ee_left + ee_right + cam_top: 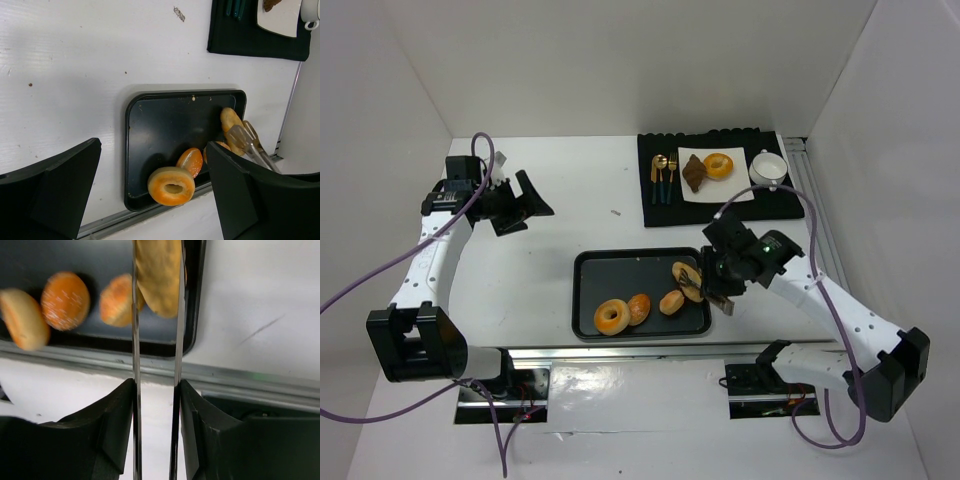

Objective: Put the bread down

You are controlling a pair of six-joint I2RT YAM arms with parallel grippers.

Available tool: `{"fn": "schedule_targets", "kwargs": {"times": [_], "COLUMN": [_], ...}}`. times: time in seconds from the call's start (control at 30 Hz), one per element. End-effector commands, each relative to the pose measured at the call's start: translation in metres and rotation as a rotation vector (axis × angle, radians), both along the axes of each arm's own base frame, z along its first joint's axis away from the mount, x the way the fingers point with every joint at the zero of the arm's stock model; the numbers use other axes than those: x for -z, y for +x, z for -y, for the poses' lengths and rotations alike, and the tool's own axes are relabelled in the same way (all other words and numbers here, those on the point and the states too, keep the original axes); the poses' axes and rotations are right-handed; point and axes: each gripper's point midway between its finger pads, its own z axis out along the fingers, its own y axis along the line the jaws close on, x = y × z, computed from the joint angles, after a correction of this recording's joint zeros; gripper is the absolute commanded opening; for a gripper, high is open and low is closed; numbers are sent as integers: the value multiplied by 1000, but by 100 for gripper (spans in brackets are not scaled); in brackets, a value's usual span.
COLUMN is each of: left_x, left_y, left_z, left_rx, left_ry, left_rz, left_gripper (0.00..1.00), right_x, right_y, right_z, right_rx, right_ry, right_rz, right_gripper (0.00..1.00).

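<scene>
At the far left, the left gripper [525, 207] hangs above the bare white table [570, 180]. Its 2 black fingers [60, 190] are spread wide and hold nothing. To its right lies a shallow black rectangular tray [620, 272] carrying 4 of the 6 bread pieces. Along the tray's near edge sit 1 golden-orange ring doughnut [612, 317], a small round orange-brown bun [639, 308] touching it, and a second small round bun [671, 302].

The oblong tan roll [686, 279] is at the tray's right end, caught between the 2 blades of thin silver metal tongs [135, 340]. The right gripper [713, 284] is clamped narrowly on the tongs' arms. Whether the roll rests on the tray or hangs just above it cannot be told.

Farther back and to the right, a black cloth mat [790, 203] holds 3 gold pieces of cutlery [665, 178] and a white square plate [735, 190]. On the plate are the dark brown croissant [694, 172] and the second ring doughnut [718, 165]. A white cup [768, 167] stands at the mat's right end.
</scene>
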Motion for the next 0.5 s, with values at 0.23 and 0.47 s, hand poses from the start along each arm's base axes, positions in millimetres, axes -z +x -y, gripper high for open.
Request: {"fn": "schedule_targets", "kwargs": {"times": [0.23,0.47], "left_x": [-5,-8], "left_y": [6,8], "left_z": [3,2], "left_rx": [11,6], "left_ry": [-31,-23], "left_rz": [20,28], "left_gripper": [100,100], "right_x": [-82,-122], "right_y": [74,142], "right_z": [-7,52], "right_rx": [34,342], "right_ry": [-37,-157], "right_rz": [316,530], "right_gripper": [30,27]}}
